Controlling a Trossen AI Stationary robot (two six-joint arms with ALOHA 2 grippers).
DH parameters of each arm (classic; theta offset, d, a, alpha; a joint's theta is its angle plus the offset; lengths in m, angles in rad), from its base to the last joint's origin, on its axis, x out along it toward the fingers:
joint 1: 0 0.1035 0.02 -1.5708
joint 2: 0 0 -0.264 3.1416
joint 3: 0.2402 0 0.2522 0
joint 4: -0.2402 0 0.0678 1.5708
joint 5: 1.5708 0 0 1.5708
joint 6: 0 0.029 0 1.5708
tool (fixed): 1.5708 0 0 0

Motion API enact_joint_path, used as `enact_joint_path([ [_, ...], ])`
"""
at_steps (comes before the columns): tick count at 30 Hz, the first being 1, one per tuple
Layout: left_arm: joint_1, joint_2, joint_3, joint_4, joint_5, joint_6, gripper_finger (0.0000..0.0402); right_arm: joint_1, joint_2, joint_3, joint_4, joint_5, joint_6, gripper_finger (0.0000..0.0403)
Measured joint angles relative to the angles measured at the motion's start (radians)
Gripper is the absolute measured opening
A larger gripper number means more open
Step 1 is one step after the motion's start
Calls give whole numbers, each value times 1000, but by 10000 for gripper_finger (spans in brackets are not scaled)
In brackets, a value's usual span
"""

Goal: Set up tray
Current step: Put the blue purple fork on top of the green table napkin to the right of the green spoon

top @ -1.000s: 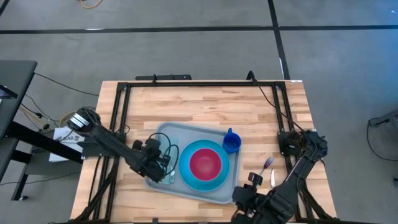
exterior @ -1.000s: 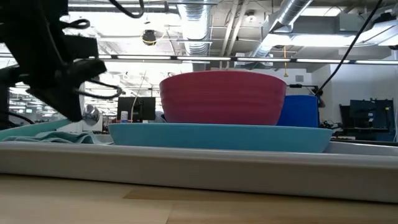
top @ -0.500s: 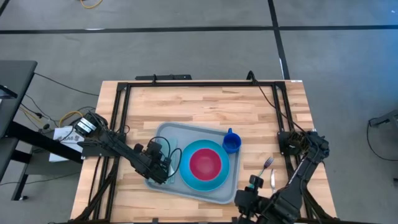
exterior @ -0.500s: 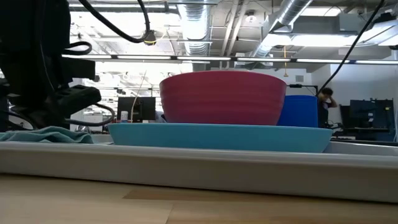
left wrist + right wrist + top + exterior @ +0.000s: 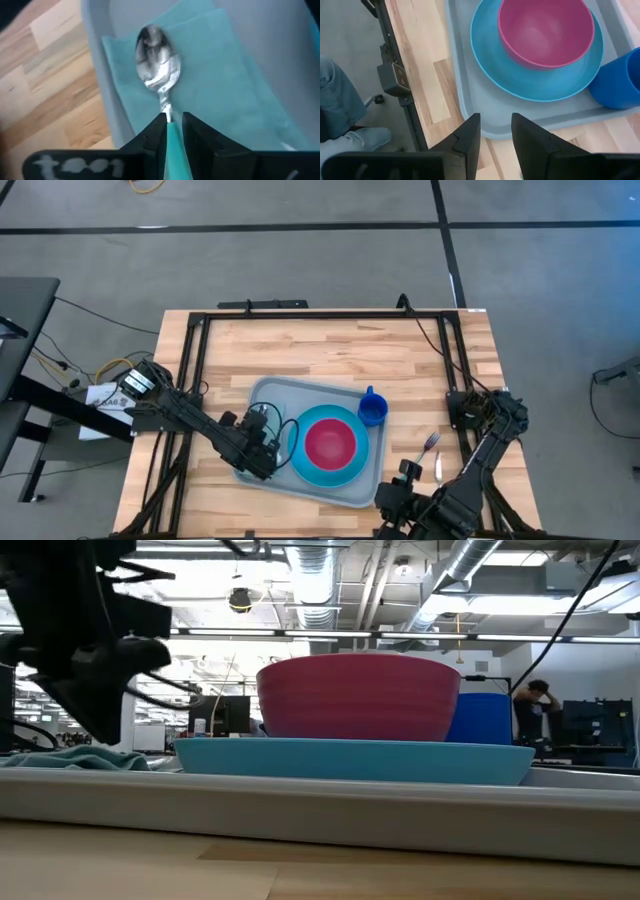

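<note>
The grey-blue tray lies mid-table with a blue plate, a pink bowl on the plate and a blue cup. On the tray's left part a teal napkin lies flat, and a metal spoon lies on it. My left gripper hangs just over the spoon's handle end, slightly open, with teal cloth showing in the gap. My right gripper hovers open above the tray's near right corner, with nothing between its fingers. My left gripper stands at the spoon's handle, slanting down from the table's left, one fingertip on either side of where the handle runs out of sight. Whether they touch it I cannot tell. The spoon lies flat on the napkin, bowl away from the fingers.
A fork and another piece of cutlery lie on the bare wood right of the tray. A black frame runs round the table's far and side edges. A person's leg shows beyond the table's edge.
My left gripper has dipped toward the napkin and then come up again, shifting a little toward the table's near edge. The spoon's bowl, which hung below it over the tray's left part a second ago, no longer shows beneath it in the low view.
</note>
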Motion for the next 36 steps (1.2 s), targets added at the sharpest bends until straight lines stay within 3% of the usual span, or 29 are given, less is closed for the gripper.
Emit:
enact_joint_path([
  [9, 0, 0, 55, -1, -58, 39, 50, 2, 0, 0, 1, -3, 0, 102],
  [14, 0, 0, 166, -50, -144, 186, 50, 2, 0, 0, 56, -6, -78, 102],
  [16, 0, 0, 212, -69, -179, 250, 50, 0, 0, 0, 114, -39, -124, 102],
  [22, -7, 0, 291, -82, -324, 365, 50, -2, 0, 0, 297, -267, -339, 102],
  [26, -8, 0, 296, -85, -360, 398, 50, -17, 0, 0, 357, -289, -452, 102],
  [28, -8, 0, 296, -97, -360, 414, 50, -34, 0, 0, 342, -259, -394, 102],
  [31, -8, 0, 296, -113, -365, 411, 50, -67, 0, 0, 241, -186, -181, 102],
  [36, -8, 0, 296, -157, -430, 399, 50, -102, 0, 0, -159, -132, 274, 102],
])
